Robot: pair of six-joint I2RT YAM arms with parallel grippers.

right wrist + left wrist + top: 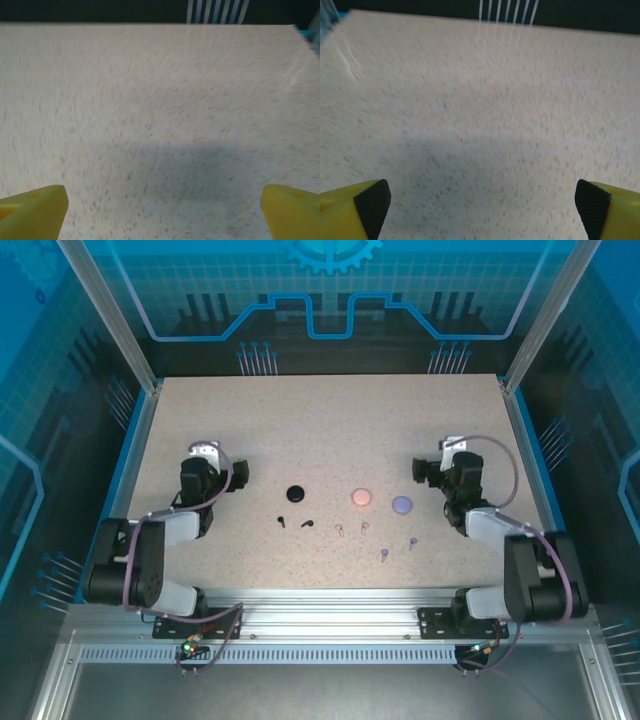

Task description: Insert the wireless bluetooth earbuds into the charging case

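A: Count from the top view?
B: Six earbuds (341, 530) (two black, two pink, two purple) lay loose on the desk (330, 420), just on the near side of three round cases (361, 497).
A: Hands?
B: Left hand (236, 472) and right hand (420, 470) both stood wide, holding nothing. The wrist views gave yellow fingers (340, 212) over blurred desk.

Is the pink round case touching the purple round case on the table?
Apart. The top external view shows a plain gap between the pink case and the purple case.
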